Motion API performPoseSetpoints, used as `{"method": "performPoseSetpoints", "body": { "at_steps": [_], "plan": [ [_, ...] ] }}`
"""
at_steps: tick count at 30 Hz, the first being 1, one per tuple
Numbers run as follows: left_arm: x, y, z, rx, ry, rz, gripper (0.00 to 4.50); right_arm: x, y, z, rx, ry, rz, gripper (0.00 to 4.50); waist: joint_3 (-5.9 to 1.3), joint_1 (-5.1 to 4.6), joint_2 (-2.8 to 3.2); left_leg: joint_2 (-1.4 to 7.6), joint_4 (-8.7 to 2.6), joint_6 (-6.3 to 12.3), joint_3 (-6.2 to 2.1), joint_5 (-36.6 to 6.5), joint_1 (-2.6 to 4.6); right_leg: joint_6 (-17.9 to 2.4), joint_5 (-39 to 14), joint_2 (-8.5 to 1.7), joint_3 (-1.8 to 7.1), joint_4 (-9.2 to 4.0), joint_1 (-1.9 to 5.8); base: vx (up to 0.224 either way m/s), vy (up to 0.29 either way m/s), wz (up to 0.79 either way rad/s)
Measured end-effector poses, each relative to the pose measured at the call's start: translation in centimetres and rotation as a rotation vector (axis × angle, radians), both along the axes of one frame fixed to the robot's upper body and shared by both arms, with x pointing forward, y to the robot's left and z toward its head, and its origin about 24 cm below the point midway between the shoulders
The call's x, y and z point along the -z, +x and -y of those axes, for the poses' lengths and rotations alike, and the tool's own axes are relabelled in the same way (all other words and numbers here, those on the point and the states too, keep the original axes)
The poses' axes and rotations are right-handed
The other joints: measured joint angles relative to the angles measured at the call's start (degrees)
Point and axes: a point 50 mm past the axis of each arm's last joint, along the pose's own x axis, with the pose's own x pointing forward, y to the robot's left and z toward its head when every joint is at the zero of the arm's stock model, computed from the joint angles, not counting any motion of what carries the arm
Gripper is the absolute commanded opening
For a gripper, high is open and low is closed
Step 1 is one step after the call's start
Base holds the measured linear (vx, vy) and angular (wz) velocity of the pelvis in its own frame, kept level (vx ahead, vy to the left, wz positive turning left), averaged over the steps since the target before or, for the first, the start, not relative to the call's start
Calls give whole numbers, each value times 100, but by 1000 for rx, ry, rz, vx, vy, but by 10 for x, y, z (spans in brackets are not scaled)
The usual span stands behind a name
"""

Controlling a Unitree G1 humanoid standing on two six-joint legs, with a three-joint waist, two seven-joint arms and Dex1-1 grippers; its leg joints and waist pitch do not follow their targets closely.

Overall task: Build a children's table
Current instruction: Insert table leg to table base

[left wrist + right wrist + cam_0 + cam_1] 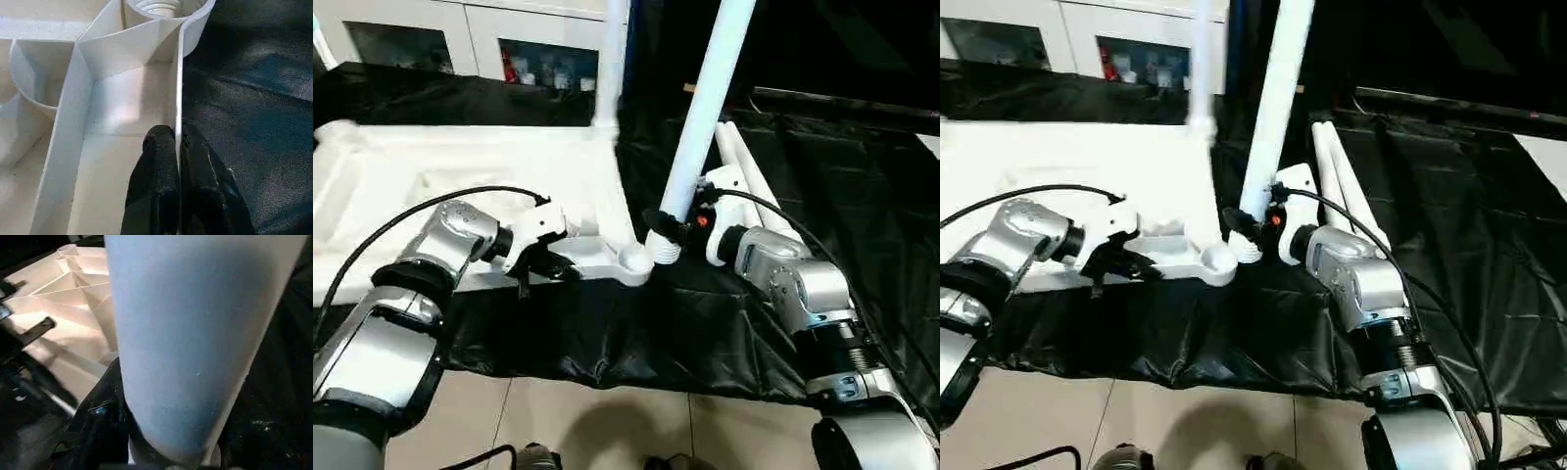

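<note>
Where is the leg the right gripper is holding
In the left eye view, the leg rises tilted in the right gripper, its threaded end just right of the tabletop's near corner socket.

table top (460, 171): white moulded plastic, smooth, soft sheen; thin ribs on the upturned underside
held leg (705, 108): white plastic tube, smooth, slightly glossy; ridged threaded end at its 6 o'clock tip
spare legs (754, 181): same smooth white plastic
table cover (822, 196): black cloth, matt, creased, fine-grained weave
forearms (808, 289): brushed silver metal, satin shine
left gripper (177, 147) fingers (154, 181): black, rubbery, scuffed dull
floor (607, 421): pale tiles, faintly glossy
</note>
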Motion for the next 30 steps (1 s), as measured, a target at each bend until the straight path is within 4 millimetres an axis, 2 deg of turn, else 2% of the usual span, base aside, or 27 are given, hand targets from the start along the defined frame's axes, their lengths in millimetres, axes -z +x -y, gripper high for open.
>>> {"method": "performPoseSetpoints", "body": {
  "at_steps": [5,11,16,17,19,21,22,29,30],
  "plan": [
    [4,0,15,-14,-26,19,0,1,0,-3,-19,-18,16,190,-4,34,6,-4,1,1,2,0,7,-1,0,-5,3,-2,10,0,0,0],
    [13,-4,29,-25,-59,66,0,1,0,-4,-18,-11,24,190,-44,40,75,-5,-2,1,5,0,28,14,-8,-6,5,-4,27,0,0,0],
    [17,-7,44,-36,-104,79,0,9,0,-5,-27,-28,6,190,-48,54,81,-5,-3,1,5,0,45,34,-21,-7,3,-8,47,0,0,0],
    [18,-8,46,-39,-107,87,28,9,0,-5,-29,-29,11,190,-48,53,81,-5,-3,1,5,0,51,36,-22,-7,3,-8,51,0,0,0],
    [18,-8,47,-47,-110,92,56,9,0,-5,-29,-32,14,190,-48,52,81,-6,-3,1,5,0,58,38,-23,-8,3,-8,58,0,0,0],
    [20,-10,46,-66,-151,97,62,11,1,-5,-26,-37,15,190,-52,51,76,-6,-2,1,3,0,61,39,-24,-8,2,-13,65,0,0,0],
    [20,-10,47,-61,-153,101,85,13,1,-5,-24,-40,9,190,-53,50,74,-6,-3,1,2,0,63,40,-24,-8,-1,-17,70,0,0,0],
    [20,-10,42,-69,-142,104,89,14,1,-6,-27,-40,16,190,-53,24,74,-6,-16,1,2,0,68,40,-24,-7,-1,-21,69,0,0,0],
    [20,-10,41,-68,-140,102,62,14,1,-6,-26,-39,18,190,-53,24,74,-7,-19,1,2,0,69,40,-24,-7,-1,-21,69,0,0,0]
  ]
}}
